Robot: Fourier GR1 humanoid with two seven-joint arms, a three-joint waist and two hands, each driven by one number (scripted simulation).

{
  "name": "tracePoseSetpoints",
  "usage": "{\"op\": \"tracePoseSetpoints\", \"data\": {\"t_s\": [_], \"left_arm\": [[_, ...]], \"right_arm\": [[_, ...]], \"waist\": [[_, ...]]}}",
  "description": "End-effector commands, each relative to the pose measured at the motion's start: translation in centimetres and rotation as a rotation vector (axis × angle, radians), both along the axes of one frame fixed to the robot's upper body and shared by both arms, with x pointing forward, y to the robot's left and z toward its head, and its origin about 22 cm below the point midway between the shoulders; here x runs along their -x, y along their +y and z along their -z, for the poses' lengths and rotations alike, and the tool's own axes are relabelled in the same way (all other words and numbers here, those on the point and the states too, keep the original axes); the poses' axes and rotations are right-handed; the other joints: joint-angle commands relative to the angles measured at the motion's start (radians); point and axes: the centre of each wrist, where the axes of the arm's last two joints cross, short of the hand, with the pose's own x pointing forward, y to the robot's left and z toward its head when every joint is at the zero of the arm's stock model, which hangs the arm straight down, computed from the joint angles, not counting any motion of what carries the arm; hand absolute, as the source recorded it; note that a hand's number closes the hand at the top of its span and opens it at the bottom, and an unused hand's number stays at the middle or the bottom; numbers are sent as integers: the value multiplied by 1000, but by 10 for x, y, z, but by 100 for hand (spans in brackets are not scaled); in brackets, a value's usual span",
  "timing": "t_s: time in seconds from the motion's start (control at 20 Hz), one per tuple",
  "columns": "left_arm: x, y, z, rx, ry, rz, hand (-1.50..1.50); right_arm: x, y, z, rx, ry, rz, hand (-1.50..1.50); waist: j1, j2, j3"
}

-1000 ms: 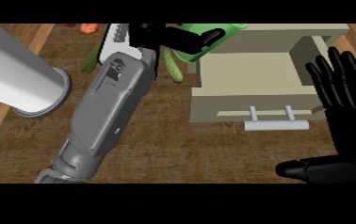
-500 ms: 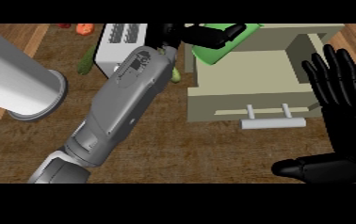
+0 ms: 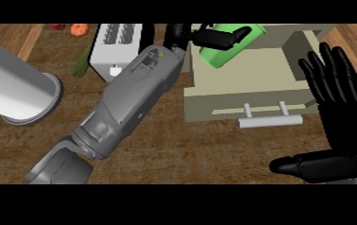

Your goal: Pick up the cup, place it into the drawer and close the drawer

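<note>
Carried rightward since the earlier frame, the cup [image 3: 233,44] is clasped in the left hand [image 3: 209,36] at upper centre, over the open drawer [image 3: 258,73] for release inside, while the right hand [image 3: 331,84] is rested, spread wide, at the right edge.

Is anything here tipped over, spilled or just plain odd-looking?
Only the green cup stands out: it is tilted, held in the left robot hand over the back of the open drawer, not standing in it. Nothing looks spilled or broken. The right robot hand rests open at the right edge.
</note>
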Motion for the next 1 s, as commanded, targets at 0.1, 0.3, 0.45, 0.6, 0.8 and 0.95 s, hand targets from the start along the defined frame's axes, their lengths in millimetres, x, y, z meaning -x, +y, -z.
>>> {"op": "tracePoseSetpoints", "data": {"t_s": [0.1, 0.3, 0.45, 0.6, 0.8, 0.95], "left_arm": [[-3, -3, 6, -64, 8, -4, 150], [-3, -9, 3, -152, 24, -13, 150], [0, -12, 9, -218, 24, -42, 150], [2, -17, 5, -250, 20, -49, -150], [3, -15, 9, -172, 11, -36, -150], [9, -16, 15, -92, -2, -1, -150]], "right_arm": [[3, 12, -8, 22, -4, -32, -150], [5, 1, -2, -10, -9, -35, -150], [-8, 5, -6, -7, -26, -58, -150], [-1, 5, 0, -12, -33, -56, -150], [-3, 6, -9, -47, -19, -71, -150], [1, 17, -6, -64, -36, -107, -150]], "waist": [[-19, 5, 0], [-34, 5, 1], [-42, 10, 1], [-46, 10, 1], [-46, 12, 0], [-53, 13, 0]]}}
